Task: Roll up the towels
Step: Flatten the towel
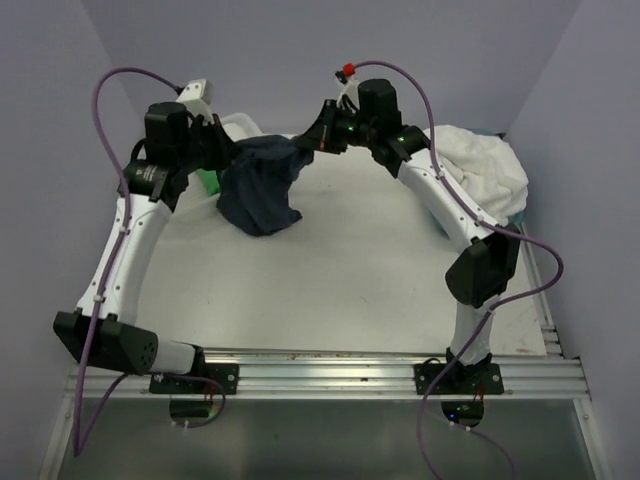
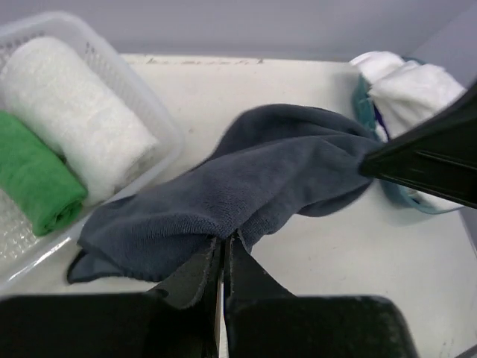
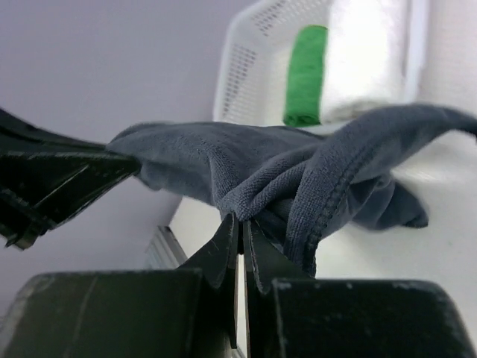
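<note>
Fingers of left gripper and right gripper both clenched on opposite ends of navy towel; off-white table beneath towel, plain lilac walls behind it

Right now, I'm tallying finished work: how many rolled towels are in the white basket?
2: a white roll and a green roll lying side by side in the basket. Part of the basket is out of view, so more may be hidden.

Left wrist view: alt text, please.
A dark navy towel hangs between the left end effector, shut on it below, and the right end effector at right. A white basket at left holds a white towel and a green towel.
</note>
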Robot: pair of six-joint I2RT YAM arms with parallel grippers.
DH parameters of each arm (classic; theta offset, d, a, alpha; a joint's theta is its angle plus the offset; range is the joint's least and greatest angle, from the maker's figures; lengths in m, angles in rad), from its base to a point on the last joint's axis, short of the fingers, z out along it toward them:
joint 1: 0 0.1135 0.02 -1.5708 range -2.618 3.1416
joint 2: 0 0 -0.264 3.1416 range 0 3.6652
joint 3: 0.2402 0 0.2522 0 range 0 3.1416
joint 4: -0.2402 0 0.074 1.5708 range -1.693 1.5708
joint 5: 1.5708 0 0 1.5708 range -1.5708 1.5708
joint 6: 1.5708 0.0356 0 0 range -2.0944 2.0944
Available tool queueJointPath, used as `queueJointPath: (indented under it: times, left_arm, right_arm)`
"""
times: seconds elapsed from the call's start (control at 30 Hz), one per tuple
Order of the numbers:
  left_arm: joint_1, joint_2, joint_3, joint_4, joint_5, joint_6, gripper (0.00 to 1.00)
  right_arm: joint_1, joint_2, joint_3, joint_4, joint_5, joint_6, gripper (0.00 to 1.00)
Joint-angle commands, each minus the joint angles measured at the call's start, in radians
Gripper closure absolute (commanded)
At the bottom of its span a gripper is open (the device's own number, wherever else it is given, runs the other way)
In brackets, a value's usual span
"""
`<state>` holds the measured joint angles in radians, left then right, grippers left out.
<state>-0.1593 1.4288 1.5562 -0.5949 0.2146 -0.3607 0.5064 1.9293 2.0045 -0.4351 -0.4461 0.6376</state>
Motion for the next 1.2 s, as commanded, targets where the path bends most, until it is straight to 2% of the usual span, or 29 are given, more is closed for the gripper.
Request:
queueJointPath:
  times: [0.0, 0.13, 0.2, 0.23, 0.27, 0.33, 0.37, 0.4, 0.43, 0.47, 0.5, 0.57, 0.6, 0.63, 0.73, 0.8, 0.87, 0.97, 1.0, 1.1, 1.17]
  left_arm:
    - [-0.016, -0.102, 0.047, -0.026, 0.075, 0.077, 1.00]
    - [-0.016, -0.177, 0.013, 0.061, 0.167, 0.039, 1.00]
    - [-0.017, -0.192, -0.030, 0.107, 0.266, -0.012, 1.00]
    - [-0.020, -0.203, -0.057, 0.160, 0.297, -0.033, 1.00]
    - [-0.029, -0.208, -0.127, 0.187, 0.318, -0.053, 1.00]
    - [-0.127, -0.214, -0.226, 0.246, 0.278, -0.089, 1.00]
    - [-0.185, -0.209, -0.258, 0.268, 0.254, -0.096, 1.00]
    - [-0.295, -0.196, -0.295, 0.297, 0.243, -0.134, 1.00]
    - [-0.339, -0.185, -0.370, 0.361, 0.250, -0.159, 0.90]
    - [-0.379, -0.167, -0.399, 0.386, 0.265, -0.179, 0.49]
    - [-0.432, -0.124, -0.419, 0.392, 0.275, -0.188, 0.33]
    - [-0.457, -0.084, -0.421, 0.342, 0.267, -0.178, 0.10]
    - [-0.459, -0.059, -0.413, 0.318, 0.231, -0.155, 0.08]
    - [-0.460, -0.056, -0.394, 0.276, 0.206, -0.141, 0.07]
    - [-0.454, -0.048, -0.355, 0.192, 0.073, -0.101, 0.07]
    - [-0.427, -0.048, -0.347, 0.140, 0.010, -0.095, 0.13]
    - [-0.386, -0.056, -0.376, 0.074, -0.020, -0.110, 0.22]
    - [-0.249, -0.094, -0.476, 0.003, -0.066, -0.181, 0.33]
    - [-0.179, -0.116, -0.501, -0.041, -0.111, -0.217, 0.33]
    - [-0.091, -0.131, -0.580, -0.094, -0.179, -0.265, 0.32]
    - [-0.076, -0.130, -0.625, -0.115, -0.208, -0.288, 0.29]
  right_arm:
    - [0.004, -0.051, 0.034, 0.130, -0.126, 0.089, 1.00]
    - [0.006, -0.153, -0.061, 0.139, -0.066, 0.042, 1.00]
    - [0.006, -0.209, -0.182, 0.121, -0.017, 0.014, 1.00]
    - [0.003, -0.266, -0.231, 0.110, 0.057, -0.019, 1.00]
    - [0.001, -0.301, -0.348, 0.101, 0.099, -0.038, 1.00]
    - [-0.029, -0.396, -0.484, 0.099, 0.208, -0.067, 1.00]
    - [-0.054, -0.421, -0.621, 0.102, 0.219, -0.065, 1.00]
    - [-0.083, -0.444, -0.689, 0.108, 0.222, -0.044, 0.98]
    - [-0.162, -0.469, -0.758, 0.113, 0.219, -0.029, 0.88]
    - [-0.201, -0.505, -0.874, 0.114, 0.221, -0.016, 0.70]
    - [-0.238, -0.527, -0.919, 0.104, 0.224, -0.010, 0.59]
    - [-0.299, -0.582, -0.981, 0.084, 0.256, -0.029, 0.39]
    - [-0.299, -0.595, -0.980, 0.056, 0.282, -0.059, 0.35]
    - [-0.298, -0.605, -0.975, 0.053, 0.282, -0.067, 0.32]
    - [-0.276, -0.612, -0.942, 0.053, 0.287, -0.094, 0.31]
    - [-0.243, -0.593, -0.888, 0.021, 0.349, -0.134, 0.31]
    - [-0.154, -0.573, -0.837, 0.000, 0.409, -0.167, 0.31]
    - [-0.040, -0.520, -0.796, -0.027, 0.481, -0.203, 0.32]
    - [-0.014, -0.506, -0.790, -0.031, 0.495, -0.211, 0.32]
    - [0.066, -0.458, -0.774, -0.036, 0.552, -0.217, 0.32]
    - [0.110, -0.426, -0.760, -0.034, 0.564, -0.219, 0.32]
